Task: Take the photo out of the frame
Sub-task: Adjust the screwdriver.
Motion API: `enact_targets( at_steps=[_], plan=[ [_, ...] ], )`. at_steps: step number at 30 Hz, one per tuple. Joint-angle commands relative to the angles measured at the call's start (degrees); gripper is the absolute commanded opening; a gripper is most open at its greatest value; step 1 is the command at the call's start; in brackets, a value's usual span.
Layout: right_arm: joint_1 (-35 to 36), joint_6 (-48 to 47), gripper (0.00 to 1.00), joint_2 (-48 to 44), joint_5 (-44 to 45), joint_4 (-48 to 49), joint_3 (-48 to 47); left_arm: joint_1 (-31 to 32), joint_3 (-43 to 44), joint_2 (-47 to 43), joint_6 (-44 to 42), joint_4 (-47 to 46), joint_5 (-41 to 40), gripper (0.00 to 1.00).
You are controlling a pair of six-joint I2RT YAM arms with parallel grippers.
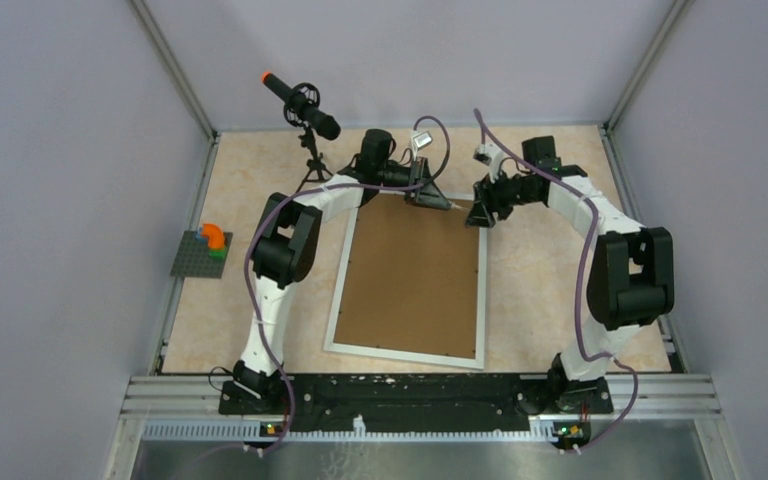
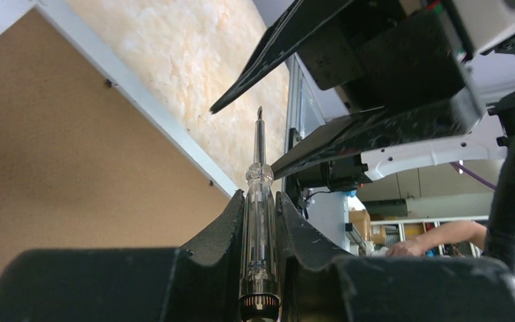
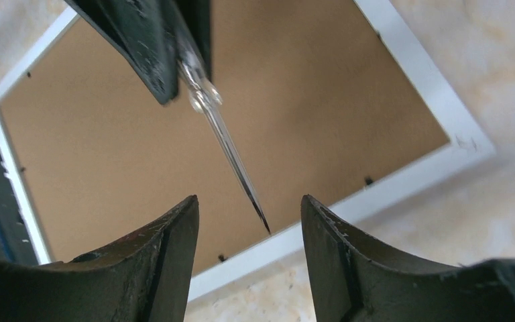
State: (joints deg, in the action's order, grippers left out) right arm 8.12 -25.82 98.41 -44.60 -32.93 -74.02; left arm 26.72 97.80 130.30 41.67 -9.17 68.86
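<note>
The white frame [image 1: 482, 300] lies face down on the table, its brown backing board [image 1: 410, 275] up. The photo is hidden. My left gripper [image 1: 430, 193] is at the frame's far edge, shut on a clear-handled screwdriver [image 2: 259, 161] whose tip points toward the right gripper. My right gripper [image 1: 480, 213] is open and empty over the frame's far right corner. In the right wrist view the screwdriver [image 3: 224, 137] hangs with its tip just above the frame's white border [image 3: 402, 184], between my open fingers [image 3: 174, 248]. Small black tabs [image 3: 369, 180] sit along the board's edge.
A microphone on a small tripod [image 1: 300, 100] stands at the back left. A grey baseplate with coloured bricks [image 1: 203, 253] lies at the left edge. Grey walls enclose the table on three sides. A metal rail [image 1: 410, 395] runs along the near edge.
</note>
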Motion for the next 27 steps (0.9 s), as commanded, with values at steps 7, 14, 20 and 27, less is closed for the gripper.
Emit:
enact_targets(
  at_steps=[7, 14, 20, 27],
  plan=[
    [5.1, -14.8, 0.22, -1.7, 4.5, -2.2, -4.8, 0.1, 3.3, -1.1, -5.1, 4.7, 4.5, 0.0],
    [5.1, -16.3, 0.0, 0.6, -3.4, -17.2, -11.7, -0.4, -5.3, -7.8, -13.7, 0.2, 2.5, 0.43],
    [5.0, -21.8, 0.0, 3.0, -10.5, -29.8, -14.5, -0.8, -17.2, -13.0, -8.1, -24.9, 5.8, 0.57],
    [5.0, -26.3, 0.0, 5.2, -12.9, -38.5, -16.8, -0.8, -18.8, -13.8, -6.2, -34.7, 7.9, 0.6]
  ],
)
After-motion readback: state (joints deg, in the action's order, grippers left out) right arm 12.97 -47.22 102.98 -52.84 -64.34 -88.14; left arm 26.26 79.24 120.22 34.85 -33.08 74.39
